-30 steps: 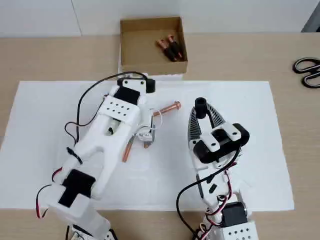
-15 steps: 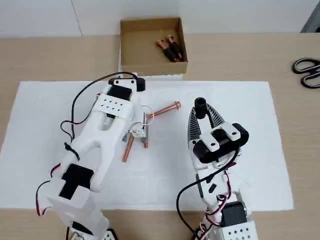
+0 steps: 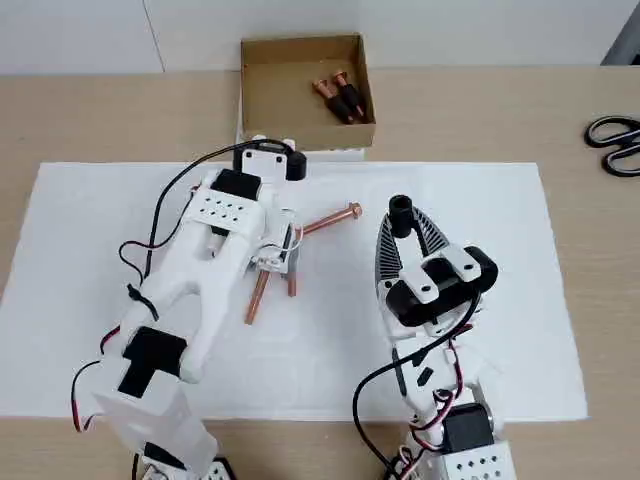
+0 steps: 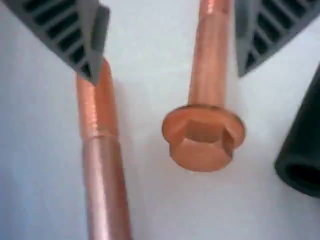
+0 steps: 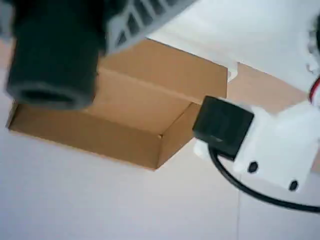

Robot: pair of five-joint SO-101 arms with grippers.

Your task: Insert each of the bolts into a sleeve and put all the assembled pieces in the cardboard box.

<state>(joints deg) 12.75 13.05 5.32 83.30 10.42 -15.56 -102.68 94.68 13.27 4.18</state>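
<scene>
Over the last second my left arm swayed aside above the loose bolts and came back, while my right arm kept still. No bolt has shifted on the white sheet [image 3: 480, 180] covering the bench [image 3: 100, 110], so I judge nothing is gripped yet and the mating is still ahead. My left jaws stand wide and low. The left wrist view shows a hex-headed bolt [image 4: 202, 135] lying between them, while one fingertip [image 4: 92, 55] touches the shaft of a second bolt [image 4: 100, 170] just beside it. From above my wrist hides part of that. There a third bolt [image 3: 330, 220] lies in the open, between my two arms. My right jaws hold a black sleeve [image 3: 401, 210] upright, mouth up, apart from the cardboard box [image 3: 300, 42], where two assembled pieces [image 3: 342, 95] already lie. The right wrist view gives the box's inner walls, not its contents. A dark tube [image 4: 300, 160] near the hex-headed bolt may be another sleeve; I cannot tell.
</scene>
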